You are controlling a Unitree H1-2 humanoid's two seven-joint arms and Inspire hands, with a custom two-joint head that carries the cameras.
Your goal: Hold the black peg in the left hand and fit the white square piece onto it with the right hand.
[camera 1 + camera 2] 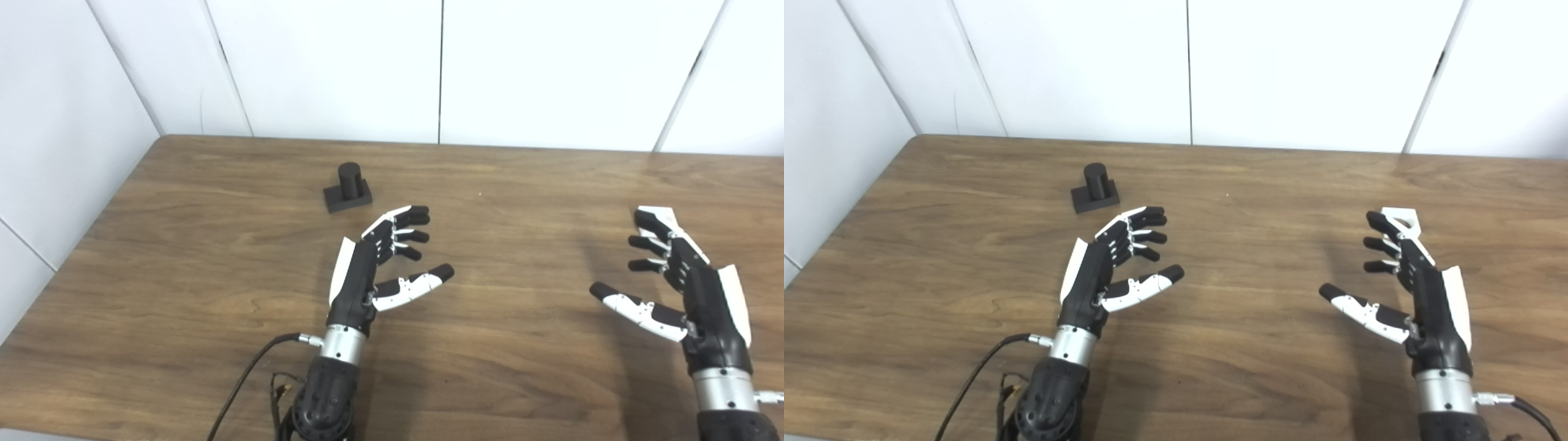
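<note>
Both hands, left hand (373, 263) and right hand (686, 282), hover spread and hold nothing, over one table (184, 275) with one black peg (348, 188) and one white square piece (1401, 221).

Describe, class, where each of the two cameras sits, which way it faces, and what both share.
Left eye view: head camera, facing down and forward at the brown wooden table; left hand and right hand enter from below.
Right eye view: beside it, slightly rightward, same aim, same hands.
Shared: black cylindrical peg on its square base, white square piece with a hole, white wall panels.
</note>
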